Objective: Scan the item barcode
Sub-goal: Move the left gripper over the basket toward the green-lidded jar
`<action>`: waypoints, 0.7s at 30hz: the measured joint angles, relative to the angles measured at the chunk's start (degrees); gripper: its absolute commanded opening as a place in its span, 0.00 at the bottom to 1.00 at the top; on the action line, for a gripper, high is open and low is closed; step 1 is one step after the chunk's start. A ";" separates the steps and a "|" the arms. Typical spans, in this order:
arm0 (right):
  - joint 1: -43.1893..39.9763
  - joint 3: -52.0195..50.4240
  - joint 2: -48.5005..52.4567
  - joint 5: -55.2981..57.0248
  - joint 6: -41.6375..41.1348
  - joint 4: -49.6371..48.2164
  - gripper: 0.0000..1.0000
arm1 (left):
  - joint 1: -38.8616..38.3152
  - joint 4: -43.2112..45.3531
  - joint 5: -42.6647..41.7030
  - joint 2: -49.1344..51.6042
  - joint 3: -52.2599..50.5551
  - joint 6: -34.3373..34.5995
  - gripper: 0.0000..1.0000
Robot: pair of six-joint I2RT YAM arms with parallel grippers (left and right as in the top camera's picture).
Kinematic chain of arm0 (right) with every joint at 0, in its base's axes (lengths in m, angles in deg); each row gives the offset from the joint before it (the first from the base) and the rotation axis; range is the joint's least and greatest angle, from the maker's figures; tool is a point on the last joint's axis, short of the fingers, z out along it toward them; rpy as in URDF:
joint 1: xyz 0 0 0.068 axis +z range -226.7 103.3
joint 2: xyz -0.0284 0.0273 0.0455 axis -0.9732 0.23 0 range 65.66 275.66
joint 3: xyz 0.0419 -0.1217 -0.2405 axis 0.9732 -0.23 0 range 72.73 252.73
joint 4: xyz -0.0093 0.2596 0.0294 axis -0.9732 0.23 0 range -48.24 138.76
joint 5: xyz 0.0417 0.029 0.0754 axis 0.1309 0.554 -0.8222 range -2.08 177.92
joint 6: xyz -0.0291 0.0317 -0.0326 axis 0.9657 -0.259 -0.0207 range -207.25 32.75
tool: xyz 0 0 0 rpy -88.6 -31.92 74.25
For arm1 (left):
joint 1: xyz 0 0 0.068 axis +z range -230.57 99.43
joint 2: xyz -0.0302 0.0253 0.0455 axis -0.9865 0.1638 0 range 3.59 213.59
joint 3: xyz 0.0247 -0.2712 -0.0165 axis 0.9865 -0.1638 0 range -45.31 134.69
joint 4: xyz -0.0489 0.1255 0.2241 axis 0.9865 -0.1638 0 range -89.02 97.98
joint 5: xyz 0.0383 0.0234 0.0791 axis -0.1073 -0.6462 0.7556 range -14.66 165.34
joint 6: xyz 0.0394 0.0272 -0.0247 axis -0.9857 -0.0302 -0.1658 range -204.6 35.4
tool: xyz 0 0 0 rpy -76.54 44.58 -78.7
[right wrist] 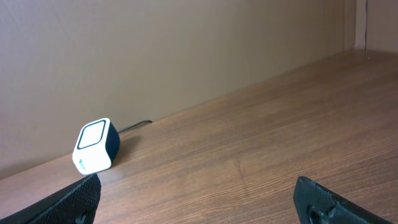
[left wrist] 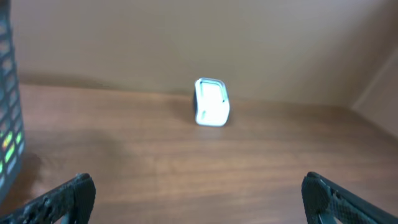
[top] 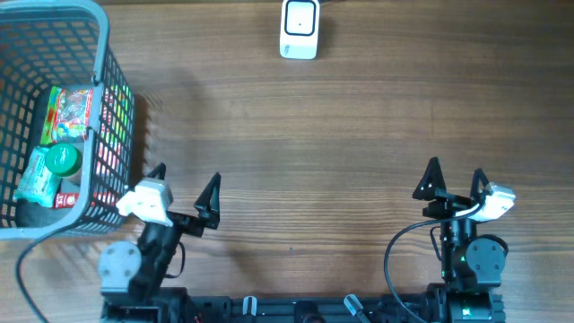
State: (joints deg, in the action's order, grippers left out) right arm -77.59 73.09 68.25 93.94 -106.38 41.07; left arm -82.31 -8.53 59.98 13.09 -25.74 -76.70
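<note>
The bench (top: 341,135) is brown wood grain, and most of what sits on it is along its left edge. A grey mesh basket (top: 100,36) stands there and runs off the frame at the left. The goods to be scanned all lie inside it, in its nearer half. A colourful packet (top: 70,112) lies farthest from the robot. Just nearer is a green-lidded container (top: 63,160), with a pale green packet (top: 36,175) to its left. A small red-and-white box (top: 68,196) is nearest of all. No barcode can be made out on any of them (the print is too small from overhead).

The scanner (top: 300,27), a small white block with a dark-framed window, stands at the far edge of the bench, about midway across and well apart from the basket. From the right wrist view a thin dark cable (right wrist: 134,126) leads off behind it along the foot of the plain wall (right wrist: 186,50).

The left claw (top: 186,179) hovers at the near side, just right of the basket's near corner. Its two black fingers are spread wide apart and hold nothing. Its own camera looks straight across the bare wood at the scanner. The right claw (top: 456,175) hangs at the near right, well away from everything else, its fingers likewise wide apart and empty.
</note>
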 measured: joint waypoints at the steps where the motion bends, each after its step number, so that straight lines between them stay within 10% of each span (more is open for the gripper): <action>1: 0.00 0.00 0.00 0.00 0.00 -0.02 1.00 | 0.00 -0.48 -0.52 1.07 1.66 -0.04 1.00; 10: 0.00 0.00 0.09 0.00 0.00 -0.02 1.00 | 0.00 -10.45 -25.11 15.72 22.99 0.17 1.00; 21: -0.02 0.00 0.09 0.00 0.00 -0.02 1.00 | 0.00 -8.79 -29.92 20.41 24.79 2.38 1.00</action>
State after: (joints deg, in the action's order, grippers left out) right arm -77.61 73.09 68.34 93.94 -106.38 41.05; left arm -82.31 -17.32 30.06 33.50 -0.95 -74.32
